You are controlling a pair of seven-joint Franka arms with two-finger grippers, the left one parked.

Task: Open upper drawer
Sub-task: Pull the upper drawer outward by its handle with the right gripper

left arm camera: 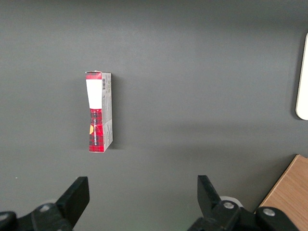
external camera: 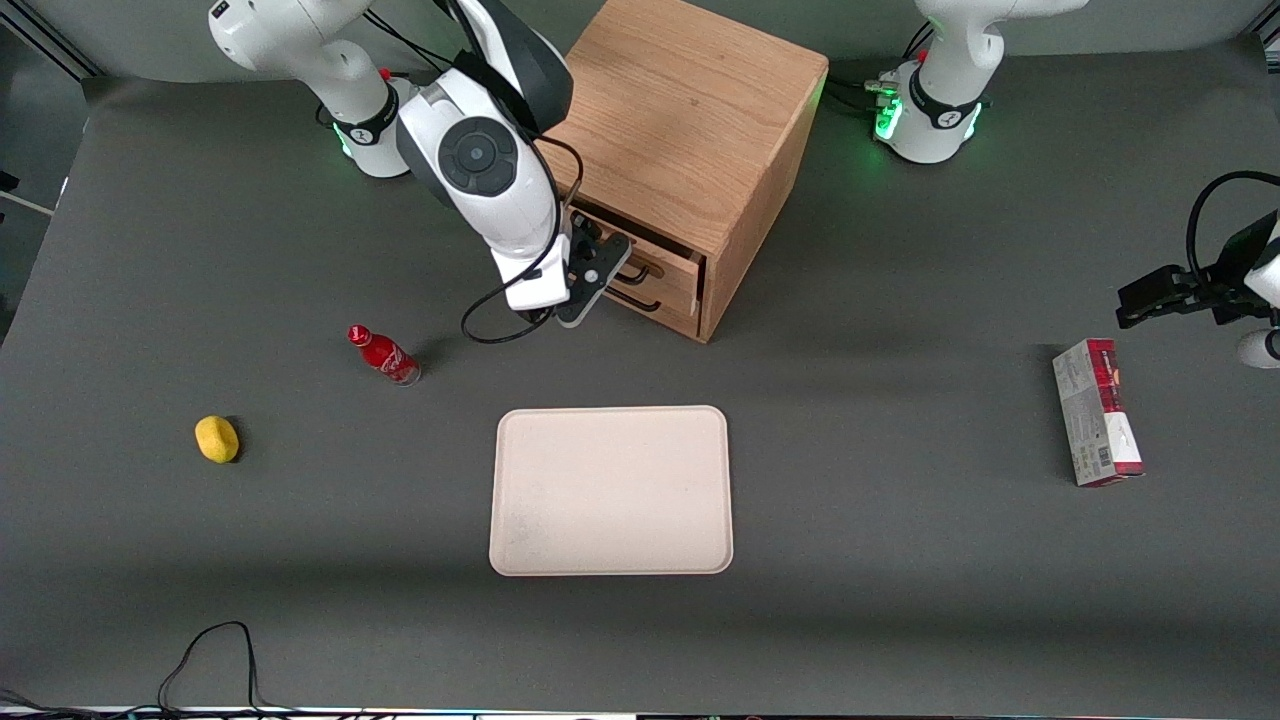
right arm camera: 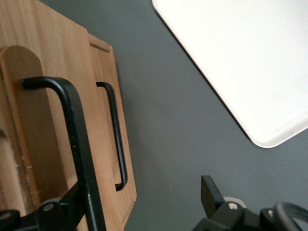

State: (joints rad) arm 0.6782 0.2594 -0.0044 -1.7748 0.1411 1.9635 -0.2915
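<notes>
The working arm is showing glossy white shells with dark grey joint sections and a round dark cap on its side. A black cable is looping beneath its wrist. Its base is wearing a black band and glowing green. The tool, in front of the cabinet's drawers, is black, with small silver screws.

I saw the gripper at the cabinet front, against the upper drawer handle. Tray lay nearer the camera than the cabinet; bottle and lemon toward the working arm's end.
</notes>
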